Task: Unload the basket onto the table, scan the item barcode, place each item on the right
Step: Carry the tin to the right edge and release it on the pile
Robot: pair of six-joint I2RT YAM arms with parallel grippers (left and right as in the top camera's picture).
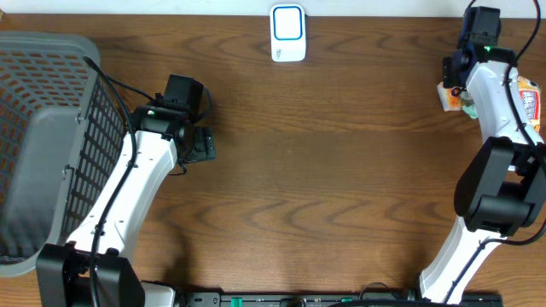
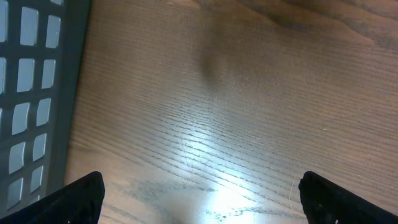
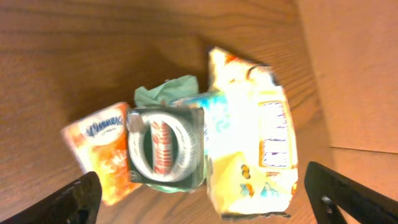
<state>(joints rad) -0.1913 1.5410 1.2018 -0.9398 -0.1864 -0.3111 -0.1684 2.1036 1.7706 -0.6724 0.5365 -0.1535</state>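
The brown wood-grain worktop [image 1: 324,170] fills the scene, with a grey plastic mesh basket [image 1: 43,128] at its left edge and a white-and-blue scanner box [image 1: 288,32] mid far edge. Overhead, the right arm hides most of the snack pile [image 3: 211,124] near the far right corner. The right wrist view shows an orange packet [image 3: 102,149], dark round-lidded tub [image 3: 165,146] and yellow-white bag [image 3: 261,124] below the right gripper [image 3: 202,186], spread wide, holding nothing. The left gripper [image 2: 200,193] is spread wide too, over bare wood beside the basket.

The left arm [image 1: 128,192] reaches forward from the near edge, and the left gripper [image 2: 200,193] has its jaws spread wide. The right arm [image 1: 488,102] stretches toward the far right corner. The right gripper [image 3: 202,190] points downward, jaws equally wide apart.
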